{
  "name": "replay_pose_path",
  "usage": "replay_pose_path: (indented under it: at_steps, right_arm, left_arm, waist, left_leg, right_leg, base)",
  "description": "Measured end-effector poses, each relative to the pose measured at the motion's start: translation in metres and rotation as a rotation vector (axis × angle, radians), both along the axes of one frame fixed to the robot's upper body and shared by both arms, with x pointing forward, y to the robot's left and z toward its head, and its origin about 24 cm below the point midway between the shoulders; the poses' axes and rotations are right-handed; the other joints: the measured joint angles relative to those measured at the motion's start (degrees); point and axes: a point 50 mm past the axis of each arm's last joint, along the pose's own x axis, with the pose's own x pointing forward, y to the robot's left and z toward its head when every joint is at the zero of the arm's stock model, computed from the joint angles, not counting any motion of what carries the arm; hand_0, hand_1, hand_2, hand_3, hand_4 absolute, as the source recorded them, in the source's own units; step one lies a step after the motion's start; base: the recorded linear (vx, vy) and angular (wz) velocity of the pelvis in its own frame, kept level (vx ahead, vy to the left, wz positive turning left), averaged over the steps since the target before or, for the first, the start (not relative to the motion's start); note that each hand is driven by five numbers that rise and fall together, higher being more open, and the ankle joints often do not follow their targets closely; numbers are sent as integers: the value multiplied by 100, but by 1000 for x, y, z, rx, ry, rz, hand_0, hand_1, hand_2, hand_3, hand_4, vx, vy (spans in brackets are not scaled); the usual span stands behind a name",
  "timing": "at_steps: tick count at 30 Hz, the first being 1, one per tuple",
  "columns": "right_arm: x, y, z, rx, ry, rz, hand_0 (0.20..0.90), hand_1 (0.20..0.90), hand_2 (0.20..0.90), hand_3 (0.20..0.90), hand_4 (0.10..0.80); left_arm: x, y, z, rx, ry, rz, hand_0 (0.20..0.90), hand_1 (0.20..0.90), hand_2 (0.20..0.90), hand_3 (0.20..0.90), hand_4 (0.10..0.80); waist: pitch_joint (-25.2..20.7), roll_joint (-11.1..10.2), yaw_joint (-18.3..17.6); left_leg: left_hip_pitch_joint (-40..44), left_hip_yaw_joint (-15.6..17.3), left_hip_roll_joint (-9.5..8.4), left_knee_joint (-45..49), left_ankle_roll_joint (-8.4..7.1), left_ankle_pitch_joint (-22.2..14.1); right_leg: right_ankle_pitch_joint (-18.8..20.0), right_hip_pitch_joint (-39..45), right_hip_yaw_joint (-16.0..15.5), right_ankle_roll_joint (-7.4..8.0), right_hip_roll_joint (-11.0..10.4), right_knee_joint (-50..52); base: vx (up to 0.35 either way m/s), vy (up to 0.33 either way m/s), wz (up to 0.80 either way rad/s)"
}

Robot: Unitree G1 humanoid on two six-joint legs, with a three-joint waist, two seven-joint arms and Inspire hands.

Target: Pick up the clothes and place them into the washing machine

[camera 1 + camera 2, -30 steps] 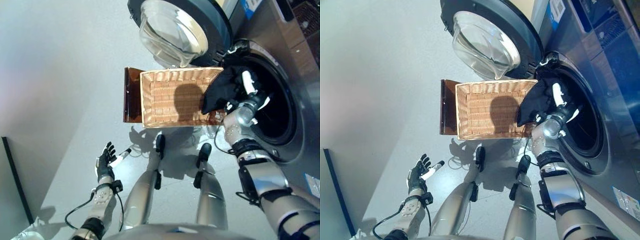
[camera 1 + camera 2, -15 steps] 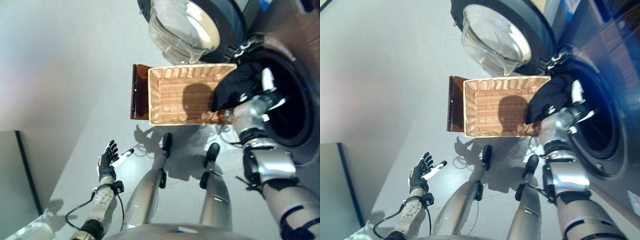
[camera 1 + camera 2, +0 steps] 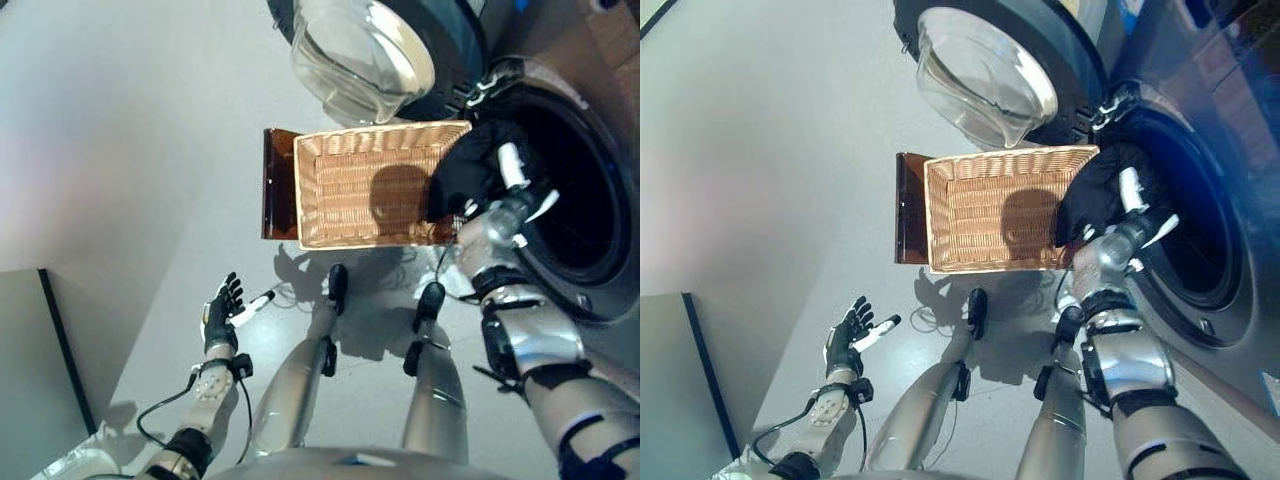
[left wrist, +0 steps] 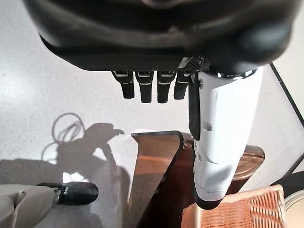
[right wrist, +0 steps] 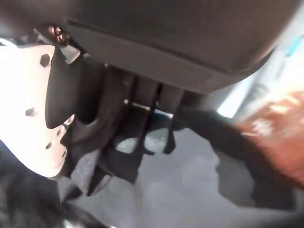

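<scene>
— Grey floor (image 3: 120, 150), bare; what stood on it?

— Item one: wicker basket (image 3: 350, 190), open side up, its weave showing with no cloth left inside as far as could be seen. Item two: brown stand (image 3: 278, 195) at the basket's left end. Item three: washer (image 3: 1200, 200) on the right, its door (image 3: 365, 50) swung wide, glass bowl facing out, drum mouth dark.

— And the clothes?

— One black garment (image 3: 465, 175), bunched — held up at the basket's right end, right against the rim of the drum opening. Not yet inside, as I judged it. Whether more cloth lay within the drum could not be told; it was too dark.

— Right hand?

— Right hand (image 3: 505, 185) was curled into the garment, thumb and fingers pinching the black cloth; the wrist view showed dark fabric gathered between them.

— Left hand?

— Left hand (image 3: 222, 312) hung low by the robot's left side, fingers spread and relaxed, holding nothing, well apart from the basket.

— Progress?

— Pick-up done; basket apparently cleared. Remaining: carry the garment past the rim into the drum, then let go — the late stage, by my reckoning.
</scene>
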Motion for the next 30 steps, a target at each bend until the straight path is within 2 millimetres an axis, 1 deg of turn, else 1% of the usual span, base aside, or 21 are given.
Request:
replay_pose_path:
  at_steps: [2, 3, 4, 5, 6, 8, 10, 12, 14, 15, 16, 18, 23, 24, 25, 27, 30]
  right_arm:
    - [-7, 11, -24, -57, 107, 68, 200, 200, 200, 200, 300]
    - [-9, 12, -29, -89, 144, 88, 326, 326, 326, 326, 390]
    - [-11, 14, -35, -122, 185, 119, 900, 900, 900, 900, 800]
    - [-12, 16, -38, -188, 231, 159, 900, 900, 900, 900, 800]
    - [-11, 17, -38, -210, 238, 173, 900, 900, 900, 900, 800]
    - [-10, 16, -36, -307, 271, 207, 900, 900, 900, 900, 800]
    - [-9, 10, -32, -478, 324, 250, 900, 900, 900, 900, 800]
    - [-7, 9, -24, -621, 348, 287, 900, 900, 900, 900, 800]
    - [-4, 12, -13, -822, 354, 346, 900, 900, 900, 900, 800]
    - [-3, 14, -8, -964, 364, 386, 900, 900, 900, 900, 800]
    - [-2, 15, -5, -1006, 360, 394, 900, 900, 900, 900, 800]
    - [0, 15, 0, -1162, 382, 416, 900, 900, 900, 900, 800]
    - [5, 22, 8, -1318, 413, 458, 900, 900, 900, 900, 800]
    - [7, 23, 9, -1368, 426, 468, 900, 900, 900, 900, 800]
    - [9, 25, 11, -1422, 442, 480, 900, 900, 900, 900, 800]
    - [12, 25, 13, -1474, 467, 479, 900, 900, 900, 900, 800]
    - [14, 21, 12, -1550, 533, 488, 900, 900, 900, 900, 800]
  left_arm:
    - [-2, 2, -2, 4, 12, 7, 900, 900, 900, 900, 800]
    - [-2, 2, -3, 6, 17, 10, 900, 900, 900, 900, 800]
    - [-3, 3, -4, 8, 21, 13, 900, 900, 900, 900, 800]
    - [-4, 6, -4, 9, 23, 23, 900, 900, 900, 900, 800]
    - [-4, 7, -4, 10, 25, 31, 900, 900, 900, 900, 800]
    - [-3, 12, -3, 9, 20, 58, 900, 900, 900, 900, 800]
    - [-2, 16, -1, 7, 10, 78, 900, 900, 900, 900, 800]
    - [-2, 22, -1, 14, 7, 95, 900, 900, 900, 900, 800]
    - [-1, 27, 1, 20, 1, 113, 900, 900, 900, 900, 800]
    - [-1, 29, 2, 24, -7, 122, 900, 900, 900, 900, 800]
    - [-1, 30, 2, 26, -11, 126, 900, 900, 900, 900, 800]
    - [0, 31, 4, 31, -25, 131, 900, 900, 900, 900, 800]
    - [1, 37, 8, 48, -44, 130, 900, 900, 900, 900, 800]
    - [1, 39, 8, 53, -42, 128, 900, 900, 900, 900, 800]
    - [1, 40, 8, 58, -41, 126, 900, 900, 900, 900, 800]
    - [1, 43, 8, 65, -39, 122, 900, 900, 900, 900, 800]
    - [0, 43, 7, 65, -36, 120, 900, 900, 900, 900, 800]
  waist:
    - [1, -84, -95]
    - [1, -112, -105]
    - [-1, -165, -114]
    - [6, -244, -203]
    - [0, -272, -229]
    - [1, -409, -254]
    - [-6, -516, -249]
    - [-1, -593, -253]
    - [12, -642, -266]
    - [21, -658, -250]
    - [24, -664, -249]
    - [23, -741, -255]
    - [88, -966, -262]
    - [130, -1044, -260]
    - [155, -1092, -258]
    - [201, -1174, -229]
    - [203, -1176, -222]
  left_leg:
    - [-2, -14, 6, 2, 1, -1]
    - [-3, -16, 6, 1, 2, -1]
    - [-10, -24, 6, -1, 2, -1]
    - [-26, -39, 4, 9, 4, -3]
    - [-44, -45, 5, 10, 5, -1]
    - [-73, -55, 6, 12, 5, 1]
    - [-89, -82, 3, 12, 20, 13]
    - [-94, -91, 3, 12, 25, 16]
    - [-102, -102, 5, 12, 26, 17]
    - [-106, -113, 7, 14, 27, 18]
    - [-106, -119, 8, 13, 27, 19]
    - [-108, -124, 17, 17, 26, 19]
    - [-144, -162, 33, 27, 14, 28]
    - [-146, -163, 37, 27, 8, 33]
    - [-164, -160, 53, 27, 2, 37]
    - [-186, -173, 86, 22, -18, 53]
    - [-181, -266, 108, 22, -32, 61]
  right_leg:
    - [4, 9, -24, -8, 6, 2]
    - [10, 8, -25, -16, 6, -1]
    - [8, 8, -27, -20, 5, -3]
    - [9, 6, -43, -21, 2, -5]
    - [9, 5, -58, -21, 3, -7]
    - [9, -5, -75, -22, 4, -11]
    - [8, 0, -87, -20, 0, -29]
    - [9, 11, -101, -20, 2, -48]
    - [10, 17, -117, -18, 4, -63]
    - [11, 21, -125, -18, 6, -74]
    - [11, 25, -132, -18, 7, -79]
    - [11, 33, -144, -18, 15, -88]
    - [12, 32, -187, -19, 28, -118]
    - [24, 37, -187, -29, 35, -138]
    - [61, 48, -189, -33, 57, -203]
    - [111, 74, -210, -49, 100, -300]
    - [130, 184, -313, -59, 123, -408]
  base:
    - [-11, -43, 1]
    - [-20, -42, 3]
    - [-23, -49, 5]
    - [-23, -49, 7]
    - [-26, -52, 8]
    - [-31, -50, 7]
    - [-25, -21, 5]
    - [0, 0, 0]
    - [0, 0, 0]
    - [0, 0, 0]
    - [0, 0, 0]
    - [-9, -17, 1]
    - [-14, -10, 2]
    - [0, 0, 0]
    - [-26, -20, -4]
    - [-10, -5, -2]
    - [-9, 2, 10]
